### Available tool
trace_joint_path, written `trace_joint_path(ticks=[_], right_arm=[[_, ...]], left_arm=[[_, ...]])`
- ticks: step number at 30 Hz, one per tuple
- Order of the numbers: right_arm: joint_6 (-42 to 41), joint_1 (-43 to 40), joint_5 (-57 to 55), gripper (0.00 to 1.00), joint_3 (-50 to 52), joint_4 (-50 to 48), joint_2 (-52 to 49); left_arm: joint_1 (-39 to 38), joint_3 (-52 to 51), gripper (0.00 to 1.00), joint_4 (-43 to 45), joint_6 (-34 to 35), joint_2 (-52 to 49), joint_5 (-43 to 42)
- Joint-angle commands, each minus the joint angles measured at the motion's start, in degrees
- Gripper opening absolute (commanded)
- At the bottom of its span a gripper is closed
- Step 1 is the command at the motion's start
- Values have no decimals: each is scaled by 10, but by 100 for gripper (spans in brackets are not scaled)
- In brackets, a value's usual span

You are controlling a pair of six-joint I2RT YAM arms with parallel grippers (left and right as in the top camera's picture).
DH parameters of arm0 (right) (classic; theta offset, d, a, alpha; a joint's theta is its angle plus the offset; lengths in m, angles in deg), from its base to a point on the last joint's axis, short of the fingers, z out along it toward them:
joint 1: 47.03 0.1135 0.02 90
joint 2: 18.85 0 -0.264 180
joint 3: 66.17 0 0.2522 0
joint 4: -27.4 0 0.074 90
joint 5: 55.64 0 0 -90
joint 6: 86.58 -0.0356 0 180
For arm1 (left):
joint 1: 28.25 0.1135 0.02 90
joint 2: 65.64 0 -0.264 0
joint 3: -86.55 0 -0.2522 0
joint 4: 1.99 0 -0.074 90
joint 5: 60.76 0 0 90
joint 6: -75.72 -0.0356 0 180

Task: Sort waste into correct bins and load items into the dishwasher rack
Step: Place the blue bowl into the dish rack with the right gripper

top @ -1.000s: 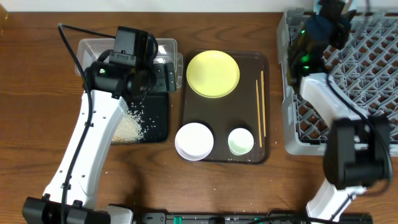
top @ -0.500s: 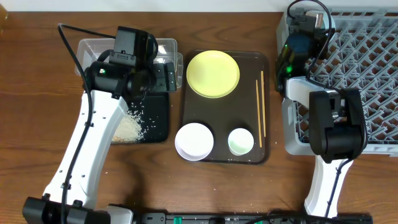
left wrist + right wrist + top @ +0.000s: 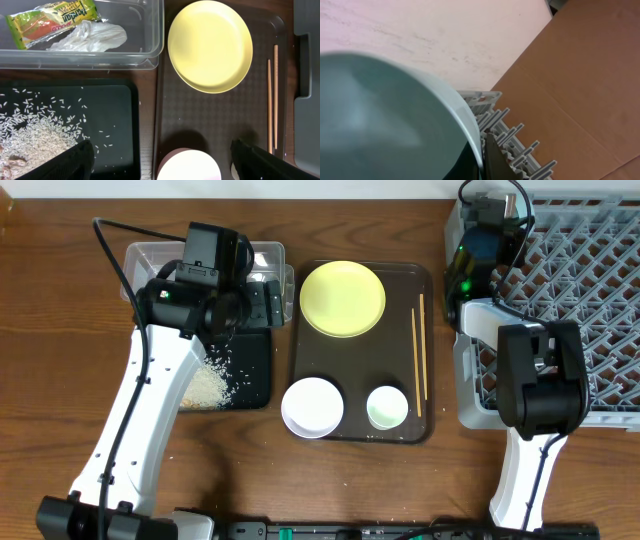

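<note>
Right gripper, clamped on seemingly the blue bowl, hangs over far-left corner of rack; left gripper gapes empty

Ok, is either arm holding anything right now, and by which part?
The right gripper holds the blue bowl, pinched by its rim. The left gripper is open and holds nothing.

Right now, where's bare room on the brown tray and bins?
Brown tray: bare band across the middle, between plate above and white bowl and cup below; right edge taken by chopsticks. Tub: right end bare, past the paper. Black tray: rice crowds the left, right side has only stray grains.
</note>
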Motion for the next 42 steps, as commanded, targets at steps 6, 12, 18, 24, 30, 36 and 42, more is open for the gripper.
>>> trace_joint_path(ticks=[6, 12, 18, 24, 30, 36, 42], right_arm=[[2, -28, 9, 1, -60, 1, -52], [2, -20, 16, 1, -74, 28, -59], [2, 1, 19, 1, -74, 93, -59], [2, 21, -11, 19, -74, 93, -59], [15, 42, -30, 39, -74, 95, -59], [22, 63, -54, 47, -74, 94, -59], [22, 78, -60, 75, -74, 93, -59]], left_arm=[[1, 4, 90, -2, 1, -1, 7], [1, 4, 90, -2, 1, -1, 7], [1, 4, 90, -2, 1, -1, 7], [1, 4, 90, -2, 1, -1, 7], [1, 4, 90, -2, 1, -1, 7], [1, 4, 90, -2, 1, -1, 7], [1, 4, 90, -2, 1, -1, 7]])
